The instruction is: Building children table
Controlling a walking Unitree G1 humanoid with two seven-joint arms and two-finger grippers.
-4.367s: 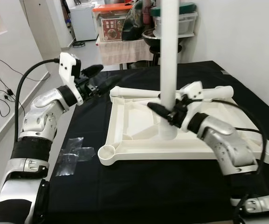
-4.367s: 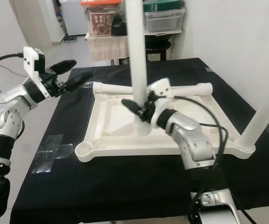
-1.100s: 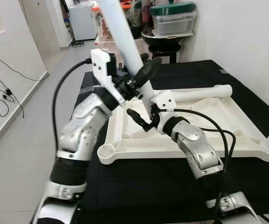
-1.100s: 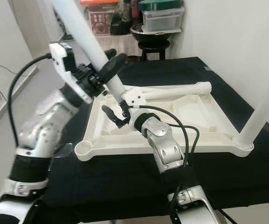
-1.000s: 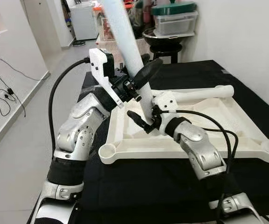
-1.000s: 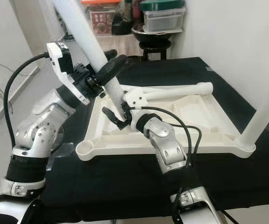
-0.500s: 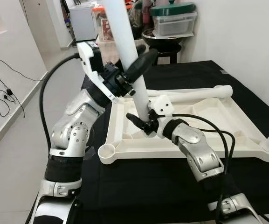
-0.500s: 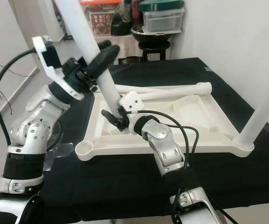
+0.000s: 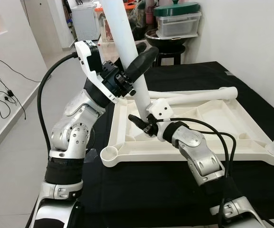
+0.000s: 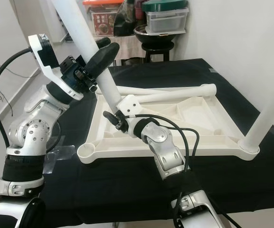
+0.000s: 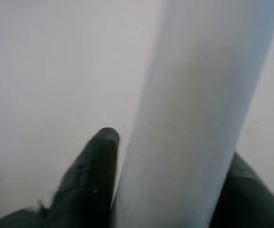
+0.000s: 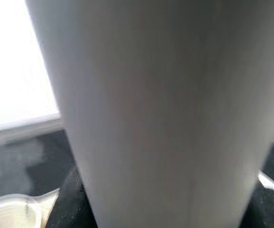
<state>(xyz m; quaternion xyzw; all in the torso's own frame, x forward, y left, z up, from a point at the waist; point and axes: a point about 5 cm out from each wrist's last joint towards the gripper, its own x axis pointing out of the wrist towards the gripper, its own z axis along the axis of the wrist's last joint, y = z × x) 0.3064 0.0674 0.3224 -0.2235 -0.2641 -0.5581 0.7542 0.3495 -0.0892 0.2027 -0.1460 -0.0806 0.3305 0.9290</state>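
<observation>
Four white table legs are in sight, with one upturned white tabletop (image 9: 231, 124) lying on the black cloth (image 9: 141, 190). One tilted leg (image 9: 127, 52) is held by both arms above the tabletop's near-left part, leaning up and away towards the left. The left gripper (image 9: 139, 66) clamps it partway up, a black finger (image 11: 87, 183) pressed on either side of the tube. The right gripper (image 9: 144, 126) grips the same leg at its lower end, low over the tabletop's shallow inside; whether that end touches the surface cannot be told. Two more legs lie flat along the tabletop's far edge. A fourth leg (image 10: 269, 109) stands seated in the near-right corner socket, slanting up out of frame.

One empty round socket (image 9: 109, 153) shows at the near-left corner of the tabletop, just beside the left forearm. One piece of clear plastic wrap (image 10: 56, 154) lies on the cloth's left edge.

Behind the table, a clear storage bin with a green lid (image 9: 177, 21) sits above a dark round stool (image 9: 167, 42), its contents too dim to name. A second bin with an orange lid (image 10: 101, 16) stands further left.
</observation>
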